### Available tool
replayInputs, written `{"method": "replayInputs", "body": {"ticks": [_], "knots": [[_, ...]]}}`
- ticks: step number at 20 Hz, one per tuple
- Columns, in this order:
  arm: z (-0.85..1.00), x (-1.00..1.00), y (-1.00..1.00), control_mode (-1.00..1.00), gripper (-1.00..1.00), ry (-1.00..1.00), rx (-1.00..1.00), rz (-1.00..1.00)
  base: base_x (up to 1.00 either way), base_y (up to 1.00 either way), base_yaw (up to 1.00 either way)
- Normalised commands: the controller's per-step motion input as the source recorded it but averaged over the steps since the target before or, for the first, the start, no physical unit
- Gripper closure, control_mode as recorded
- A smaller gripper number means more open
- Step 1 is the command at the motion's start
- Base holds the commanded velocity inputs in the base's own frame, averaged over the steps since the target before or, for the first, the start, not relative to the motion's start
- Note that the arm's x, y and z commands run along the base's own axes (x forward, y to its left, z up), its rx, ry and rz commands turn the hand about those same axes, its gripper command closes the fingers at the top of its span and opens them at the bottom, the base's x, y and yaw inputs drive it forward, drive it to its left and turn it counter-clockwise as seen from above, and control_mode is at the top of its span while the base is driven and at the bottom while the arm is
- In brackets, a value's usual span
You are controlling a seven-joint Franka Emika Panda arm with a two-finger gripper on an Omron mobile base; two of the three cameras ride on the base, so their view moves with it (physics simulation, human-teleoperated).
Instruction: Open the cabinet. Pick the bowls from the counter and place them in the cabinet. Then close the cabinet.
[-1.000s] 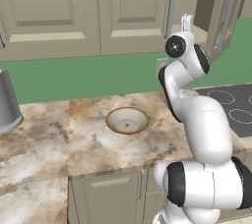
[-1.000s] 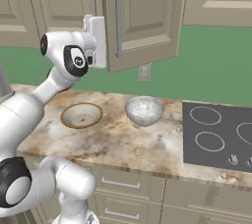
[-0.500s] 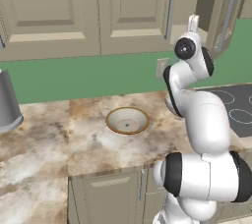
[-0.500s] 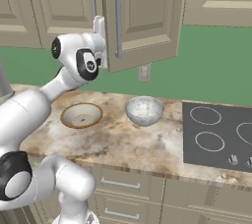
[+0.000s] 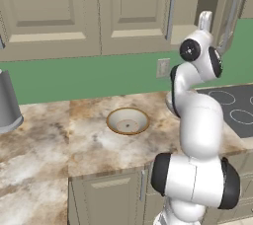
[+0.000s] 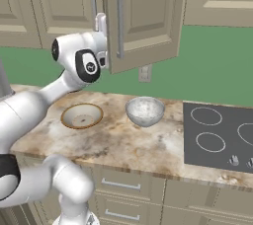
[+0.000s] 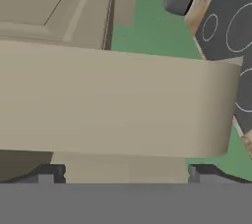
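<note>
The cabinet (image 5: 133, 7) has its left door shut and its right door (image 6: 148, 17) swung out over the counter (image 6: 133, 145). My gripper (image 6: 101, 24) is raised at the inner side of that open door, next to its long silver handle (image 6: 118, 21). In the hand view the gripper (image 7: 125, 174) is open, its fingertips (image 7: 47, 174) far apart, and the door's beige panel (image 7: 118, 105) lies close across them. The cream bowl (image 6: 82, 115) and the mottled grey bowl (image 6: 145, 110) sit on the counter below. The cream bowl (image 5: 127, 120) lies left of my arm.
A tall grey cylinder (image 5: 7, 103) stands at the counter's far left. The dark stovetop (image 6: 217, 135) adjoins the counter on the right. Wall doors (image 5: 44, 7) flank the cabinet. Low cabinets with short handles (image 6: 121, 184) run under the counter.
My hand has swung to the right along the cabinet front, and the right door stands wider open than before. The bowls have not moved.
</note>
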Motion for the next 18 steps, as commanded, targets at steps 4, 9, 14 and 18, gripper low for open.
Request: {"method": "replayInputs", "body": {"ticks": [4,9,14,18], "knots": [[-0.07,-0.03,-0.03,-1.0,-1.0,-0.16,0.0,-0.35,0.0,0.0,0.0],[-0.07,-0.07,-0.24,-1.0,-1.0,-0.18,0.03,-0.42,0.0,0.0,0.0],[-0.27,0.04,-0.52,-1.0,-1.0,-0.1,0.1,-0.42,0.0,0.0,0.0],[-0.86,0.87,-0.71,-1.0,-1.0,0.0,0.25,-0.24,0.0,0.0,0.0]]}}
